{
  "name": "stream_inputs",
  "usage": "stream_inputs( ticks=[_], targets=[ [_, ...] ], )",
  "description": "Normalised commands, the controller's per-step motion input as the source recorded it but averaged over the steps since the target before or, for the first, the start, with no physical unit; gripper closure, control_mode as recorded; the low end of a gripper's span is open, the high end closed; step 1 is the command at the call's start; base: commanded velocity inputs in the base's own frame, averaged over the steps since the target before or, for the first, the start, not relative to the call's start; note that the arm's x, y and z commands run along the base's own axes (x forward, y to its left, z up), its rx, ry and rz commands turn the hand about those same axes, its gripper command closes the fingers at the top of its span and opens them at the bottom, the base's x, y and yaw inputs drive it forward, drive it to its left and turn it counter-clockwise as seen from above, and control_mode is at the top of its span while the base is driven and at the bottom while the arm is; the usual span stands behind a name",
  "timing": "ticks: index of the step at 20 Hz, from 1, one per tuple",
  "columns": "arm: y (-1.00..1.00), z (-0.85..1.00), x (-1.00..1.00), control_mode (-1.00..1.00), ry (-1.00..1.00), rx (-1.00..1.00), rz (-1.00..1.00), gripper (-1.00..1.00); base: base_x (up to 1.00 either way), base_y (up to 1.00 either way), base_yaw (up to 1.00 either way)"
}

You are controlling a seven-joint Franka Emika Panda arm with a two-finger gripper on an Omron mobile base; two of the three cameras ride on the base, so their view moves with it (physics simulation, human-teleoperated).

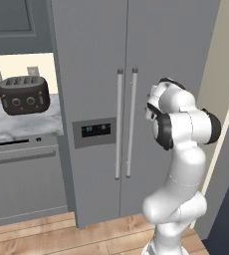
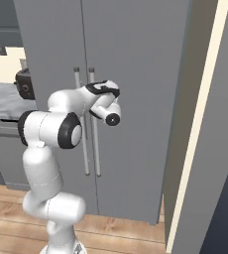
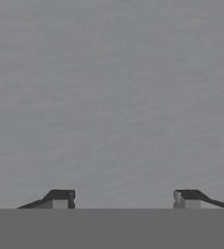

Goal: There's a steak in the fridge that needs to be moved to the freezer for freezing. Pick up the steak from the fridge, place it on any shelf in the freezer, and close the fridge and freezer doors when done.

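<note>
The tall grey unit stands with both doors shut. The narrower freezer door (image 1: 91,74) carries a dark dispenser panel (image 1: 95,131). The wider fridge door (image 1: 171,45) is to its right. Their silver bar handles (image 1: 119,124) (image 1: 133,124) run side by side at the seam. The steak is hidden behind the doors. My hand (image 2: 104,90) is held close to the fridge door just right of its handle (image 2: 94,124). In the hand view my gripper (image 3: 123,199) is open, its fingertips (image 3: 60,198) wide apart, facing plain grey door (image 3: 112,97) with nothing between them.
A black toaster (image 1: 24,94) sits on a marble counter (image 1: 22,127) left of the unit, above a grey appliance front (image 1: 27,184). A beige wall panel (image 2: 200,124) juts out close on the right. The floor (image 1: 47,234) is wood.
</note>
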Motion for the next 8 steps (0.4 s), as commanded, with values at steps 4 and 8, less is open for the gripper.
stream_inputs(
  ticks=[4, 8],
  targets=[
    [0.01, 0.00, 0.20, -1.00, 0.01, 0.00, 0.00, -1.00, 0.00, 0.00, 0.00],
    [0.00, 0.00, 0.00, -1.00, 0.00, 0.00, 0.00, -1.00, 0.00, 0.00, 0.00]
  ],
)
